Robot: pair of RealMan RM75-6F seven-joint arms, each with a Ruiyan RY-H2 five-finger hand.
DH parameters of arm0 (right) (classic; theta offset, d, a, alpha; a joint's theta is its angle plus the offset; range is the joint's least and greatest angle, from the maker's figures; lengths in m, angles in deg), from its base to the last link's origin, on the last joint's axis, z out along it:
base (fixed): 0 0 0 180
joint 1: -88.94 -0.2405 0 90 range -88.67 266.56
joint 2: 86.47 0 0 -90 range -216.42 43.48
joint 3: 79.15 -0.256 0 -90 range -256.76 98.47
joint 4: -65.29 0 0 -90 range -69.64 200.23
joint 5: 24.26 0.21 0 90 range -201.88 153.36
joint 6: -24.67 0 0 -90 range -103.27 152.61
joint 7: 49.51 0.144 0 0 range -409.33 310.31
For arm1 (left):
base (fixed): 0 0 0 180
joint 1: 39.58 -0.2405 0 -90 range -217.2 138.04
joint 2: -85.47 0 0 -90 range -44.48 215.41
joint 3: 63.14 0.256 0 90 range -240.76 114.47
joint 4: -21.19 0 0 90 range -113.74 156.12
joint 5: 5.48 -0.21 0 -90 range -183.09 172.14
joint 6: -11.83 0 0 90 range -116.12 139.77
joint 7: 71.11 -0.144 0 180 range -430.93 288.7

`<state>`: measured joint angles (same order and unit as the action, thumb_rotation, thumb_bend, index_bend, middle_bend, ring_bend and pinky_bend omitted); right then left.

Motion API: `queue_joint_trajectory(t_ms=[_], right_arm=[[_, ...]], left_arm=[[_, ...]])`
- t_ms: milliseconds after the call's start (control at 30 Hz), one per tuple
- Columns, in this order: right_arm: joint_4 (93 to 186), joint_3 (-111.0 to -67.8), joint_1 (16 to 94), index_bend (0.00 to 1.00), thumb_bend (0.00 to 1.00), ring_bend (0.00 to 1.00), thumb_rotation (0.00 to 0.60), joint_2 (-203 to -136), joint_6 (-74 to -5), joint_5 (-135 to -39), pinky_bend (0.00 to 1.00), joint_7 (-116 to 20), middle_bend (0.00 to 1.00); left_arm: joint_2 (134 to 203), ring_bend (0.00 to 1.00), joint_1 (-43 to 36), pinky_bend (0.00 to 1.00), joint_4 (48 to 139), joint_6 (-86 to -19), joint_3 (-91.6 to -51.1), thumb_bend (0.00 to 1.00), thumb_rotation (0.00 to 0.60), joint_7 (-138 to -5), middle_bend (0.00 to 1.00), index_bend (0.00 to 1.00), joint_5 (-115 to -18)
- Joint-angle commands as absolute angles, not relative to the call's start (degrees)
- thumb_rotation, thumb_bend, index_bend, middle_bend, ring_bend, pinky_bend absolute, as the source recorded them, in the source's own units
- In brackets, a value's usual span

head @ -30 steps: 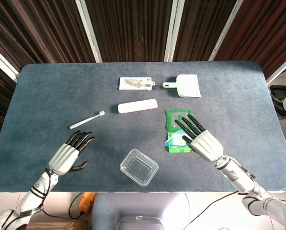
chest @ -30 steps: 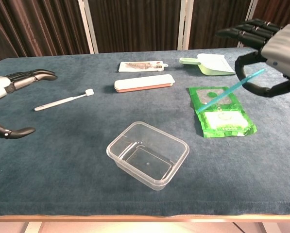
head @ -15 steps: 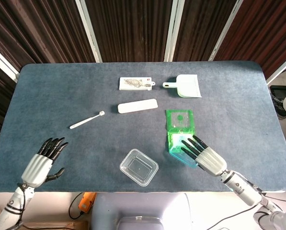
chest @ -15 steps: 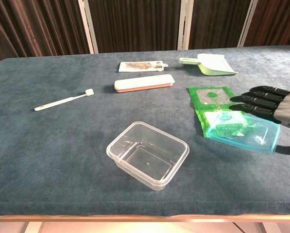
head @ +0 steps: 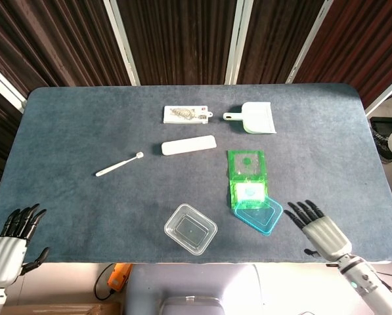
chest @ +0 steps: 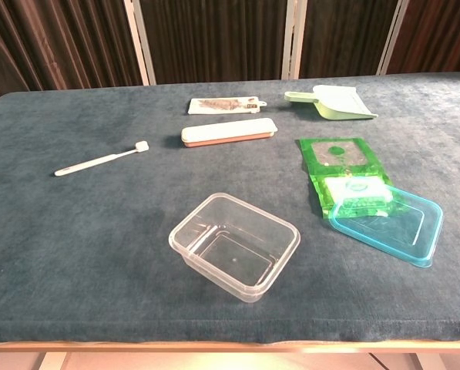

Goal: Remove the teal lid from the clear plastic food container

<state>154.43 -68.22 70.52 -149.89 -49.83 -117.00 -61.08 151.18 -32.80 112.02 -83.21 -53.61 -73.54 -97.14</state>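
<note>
- I see the table (head: 84, 131), covered in dark blue cloth.
- The clear container (head: 190, 228) sits open near the front edge.
- The teal lid (head: 258, 214) lies beside it, overlapping the green packet (head: 247, 172).
- Further back: toothbrush (head: 119, 165), white case (head: 188, 145), printed card (head: 186, 114), pale green dustpan (head: 252, 119).
</note>
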Motion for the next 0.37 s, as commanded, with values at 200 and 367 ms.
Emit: queue_joint_trajectory(t_ms=[200,367], right_arm=[[152.76,-74.02,88.13,0.0,0.08,0.0,0.6,-150.66,-72.82,-106.76,0.0,-58.94,0.0],[152.49,-75.18,88.73,0.0,0.08,0.0,0.6,-149.65,-72.03,-107.19,0.0,-55.21,0.0]], left_arm=[[153.74,0.0,-37.63,0.0,110.64,-86.14,-55.12,0.32,0.6,-75.49,0.0,0.0,-97.09],[153.95,0.0,-38.39,0.0,109.42,-86.65,-56.29,0.32,0.6,-74.62,0.0,0.0,-97.56]])
